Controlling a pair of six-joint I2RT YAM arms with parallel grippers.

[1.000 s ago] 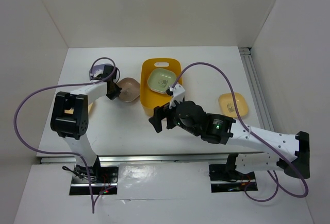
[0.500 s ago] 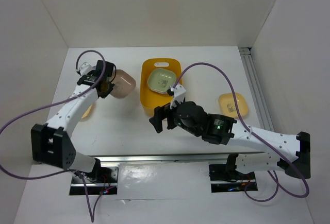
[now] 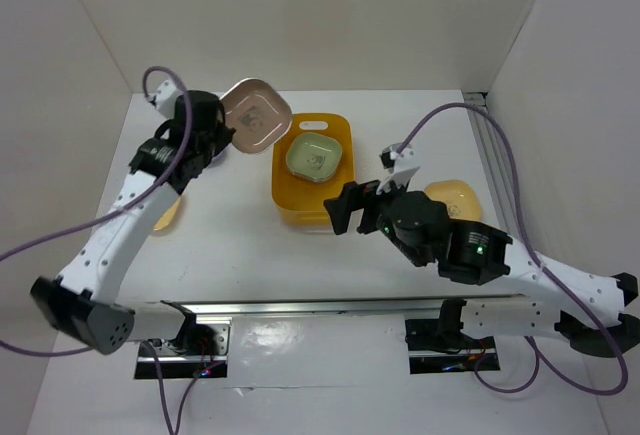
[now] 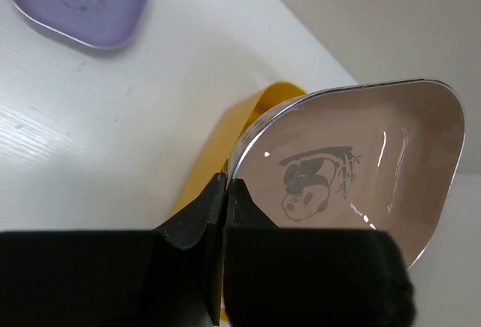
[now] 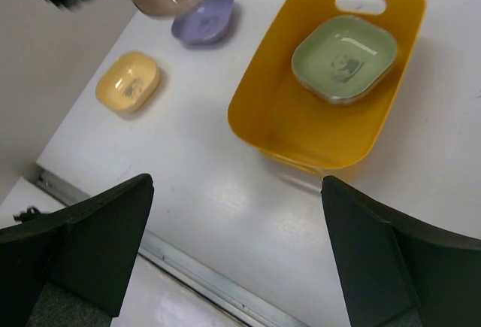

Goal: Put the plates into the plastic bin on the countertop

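My left gripper (image 3: 222, 135) (image 4: 225, 184) is shut on the rim of a brown-pink plate (image 3: 256, 115) (image 4: 353, 161) with a panda print. The plate is tilted and held in the air by the far left corner of the yellow-orange plastic bin (image 3: 300, 205) (image 5: 316, 135) (image 4: 233, 128). A green plate (image 3: 315, 158) (image 5: 344, 58) lies inside the bin. On the white countertop (image 3: 240, 245) a lavender plate (image 4: 79, 4) (image 5: 203, 19) and a yellow-orange plate (image 5: 128, 80) (image 3: 166, 218) lie left of the bin. Another yellow plate (image 3: 455, 195) lies right of it. My right gripper (image 3: 348, 217) (image 5: 234, 192) hangs open and empty above the bin's near edge.
White walls close in the countertop on three sides. A metal rail (image 3: 300, 307) runs along the near edge and another rail (image 3: 492, 155) along the right side. The right arm (image 3: 470, 250) partly covers the yellow plate on the right.
My left arm has lifted the brown-pink plate off the countertop and carried it up and back toward the bin's far left corner. The right arm has shifted rightward, its gripper still open.
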